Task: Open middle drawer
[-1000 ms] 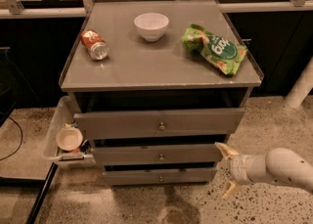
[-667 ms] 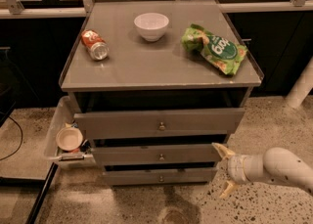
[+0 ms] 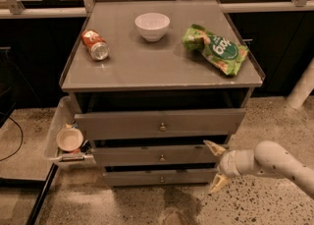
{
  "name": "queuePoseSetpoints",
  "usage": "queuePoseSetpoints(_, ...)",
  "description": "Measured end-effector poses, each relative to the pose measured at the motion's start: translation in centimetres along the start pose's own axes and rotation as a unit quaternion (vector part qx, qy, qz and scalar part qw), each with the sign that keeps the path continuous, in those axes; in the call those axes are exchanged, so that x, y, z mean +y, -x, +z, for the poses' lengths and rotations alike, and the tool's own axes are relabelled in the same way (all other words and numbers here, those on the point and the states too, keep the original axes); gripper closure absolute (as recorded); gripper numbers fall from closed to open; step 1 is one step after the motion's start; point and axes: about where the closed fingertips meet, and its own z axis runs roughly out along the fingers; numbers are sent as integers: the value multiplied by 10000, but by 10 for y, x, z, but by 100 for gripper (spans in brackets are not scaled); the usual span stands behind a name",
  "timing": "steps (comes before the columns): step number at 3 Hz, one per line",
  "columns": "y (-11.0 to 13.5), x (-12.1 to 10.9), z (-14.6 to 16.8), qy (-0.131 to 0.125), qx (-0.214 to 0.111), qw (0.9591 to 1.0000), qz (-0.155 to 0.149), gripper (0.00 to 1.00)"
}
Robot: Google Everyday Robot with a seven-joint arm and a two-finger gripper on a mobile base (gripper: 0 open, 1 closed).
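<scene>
Objects lie well apart on the flat grey top of the three-drawer cabinet [image 3: 162,74]: a white round ceramic bowl [image 3: 152,25] at the back, an orange metal drink can [image 3: 95,44] on its side to the left, and a crumpled green snack bag [image 3: 216,48] to the right. On the floor to the left of the cabinet stands a clear plastic bin, and in it sits a small pale round cup [image 3: 69,139]. The floor is speckled stone [image 3: 122,204].

The tall, wide grey top drawer [image 3: 159,123] is pulled forward and overhangs the fronts below. Under it is the middle drawer [image 3: 147,156], a grey flat front with a small round metal knob [image 3: 162,157] at the centre; dark gaps show above and below it. The slim grey bottom drawer [image 3: 147,177] is lowest.

The cream-coloured two-finger gripper [image 3: 216,165], on a white rounded arm [image 3: 274,162], comes from the right, low, at the right end of the middle drawer. Its fingers are spread wide, one up and one down, and hold nothing. The upper fingertip [image 3: 212,145] is at the upper right corner of the middle drawer's front; whether it touches cannot be told. Nothing stands between the gripper and the knob.
</scene>
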Motion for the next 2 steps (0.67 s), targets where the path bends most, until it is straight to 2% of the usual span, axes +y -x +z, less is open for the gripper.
queuePoseSetpoints(1,3,-21,43,243,-391,9989,29,0)
queuePoseSetpoints(2,3,-21,43,243,-391,9989,29,0)
